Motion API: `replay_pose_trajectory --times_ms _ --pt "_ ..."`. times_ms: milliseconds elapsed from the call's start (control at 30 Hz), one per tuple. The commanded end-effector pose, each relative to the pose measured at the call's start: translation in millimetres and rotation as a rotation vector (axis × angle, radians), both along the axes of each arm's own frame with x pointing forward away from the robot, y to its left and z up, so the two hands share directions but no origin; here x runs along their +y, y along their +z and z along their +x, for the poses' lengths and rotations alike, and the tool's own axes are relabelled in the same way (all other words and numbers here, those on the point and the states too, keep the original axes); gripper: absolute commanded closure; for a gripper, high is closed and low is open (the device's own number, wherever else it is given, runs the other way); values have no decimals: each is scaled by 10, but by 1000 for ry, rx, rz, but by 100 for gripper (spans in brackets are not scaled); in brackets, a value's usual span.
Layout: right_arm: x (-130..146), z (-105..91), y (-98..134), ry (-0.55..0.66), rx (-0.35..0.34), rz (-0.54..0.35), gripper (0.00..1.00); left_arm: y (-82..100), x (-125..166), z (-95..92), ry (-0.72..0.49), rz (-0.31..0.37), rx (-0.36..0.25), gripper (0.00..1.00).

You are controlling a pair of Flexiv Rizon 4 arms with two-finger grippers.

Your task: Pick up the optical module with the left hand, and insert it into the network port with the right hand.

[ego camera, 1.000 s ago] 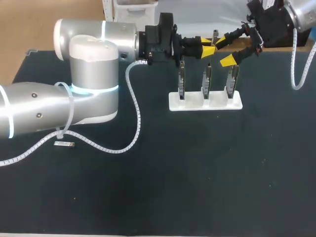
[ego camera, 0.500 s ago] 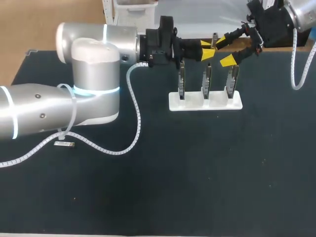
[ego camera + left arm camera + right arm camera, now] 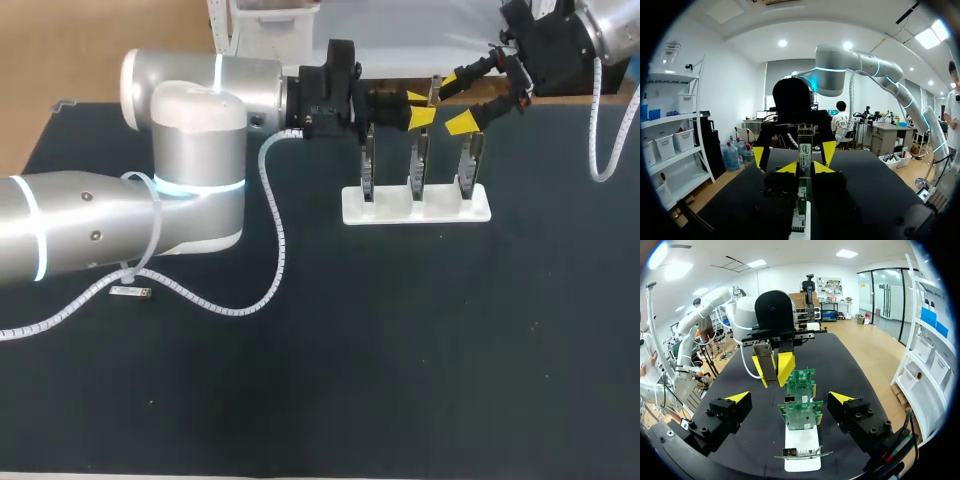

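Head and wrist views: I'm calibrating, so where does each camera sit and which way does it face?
Head view: above, behind, looking down on the table; both arms show.
Left wrist view: along the left claw gripping the optical module, facing the right claw.
Right wrist view: along the open right claw, over the boards.
Both wrists see the optical module.
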State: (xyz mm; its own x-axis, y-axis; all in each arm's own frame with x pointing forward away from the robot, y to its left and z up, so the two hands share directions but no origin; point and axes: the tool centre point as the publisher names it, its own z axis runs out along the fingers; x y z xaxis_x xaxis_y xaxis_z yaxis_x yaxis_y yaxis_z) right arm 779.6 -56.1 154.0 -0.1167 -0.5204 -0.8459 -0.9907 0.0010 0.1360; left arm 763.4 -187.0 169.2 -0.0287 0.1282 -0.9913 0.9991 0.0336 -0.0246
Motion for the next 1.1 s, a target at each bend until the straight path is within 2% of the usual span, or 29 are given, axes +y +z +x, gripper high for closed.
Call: replay_pose_trajectory --times_ms 33,633,1100 --pt "-1 -23 1 -4 -4 0 0 -22 -13 40 -7 2 4 100" --pt "-1 -23 1 -4 -4 0 0 -133 28 69 4 25 30 100" --pt "-1 -23 1 -4 -4 0 0 -197 13 102 0 17 46 100"
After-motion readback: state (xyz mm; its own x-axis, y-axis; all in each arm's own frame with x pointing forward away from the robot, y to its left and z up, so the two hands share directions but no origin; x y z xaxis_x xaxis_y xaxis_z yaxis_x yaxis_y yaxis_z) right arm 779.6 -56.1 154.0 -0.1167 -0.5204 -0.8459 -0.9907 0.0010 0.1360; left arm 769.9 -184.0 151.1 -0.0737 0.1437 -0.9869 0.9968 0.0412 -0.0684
